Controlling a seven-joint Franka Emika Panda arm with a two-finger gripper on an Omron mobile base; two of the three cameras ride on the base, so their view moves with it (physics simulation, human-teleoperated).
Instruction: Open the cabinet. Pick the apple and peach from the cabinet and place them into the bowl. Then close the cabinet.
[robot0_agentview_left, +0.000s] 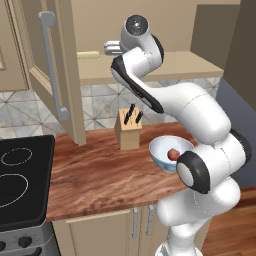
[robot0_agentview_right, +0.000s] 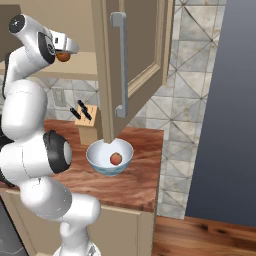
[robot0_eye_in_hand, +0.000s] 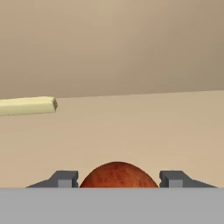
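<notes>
Cabinet (robot0_agentview_right: 135, 55): wall-mounted, both doors swung open; the fingers reach inside, over its shelf.

Bowl (robot0_agentview_right: 109, 156): white, on the wooden counter (robot0_agentview_left: 95, 170), well below the fingers; one reddish fruit (robot0_agentview_right: 115, 159) already inside.

Gripper (robot0_eye_in_hand: 117, 180): half open, one finger (robot0_eye_in_hand: 64, 179) on each side of a red-orange round fruit (robot0_eye_in_hand: 118, 175); the fingers appear to close on it, though contact is hard to confirm.

Pale yellow stick (robot0_eye_in_hand: 27, 106): on the shelf, beyond the fingers and to one side.

Risk: a shallow grip could let the fruit slip and roll off on withdrawal; the open door edges could catch the arm.
</notes>
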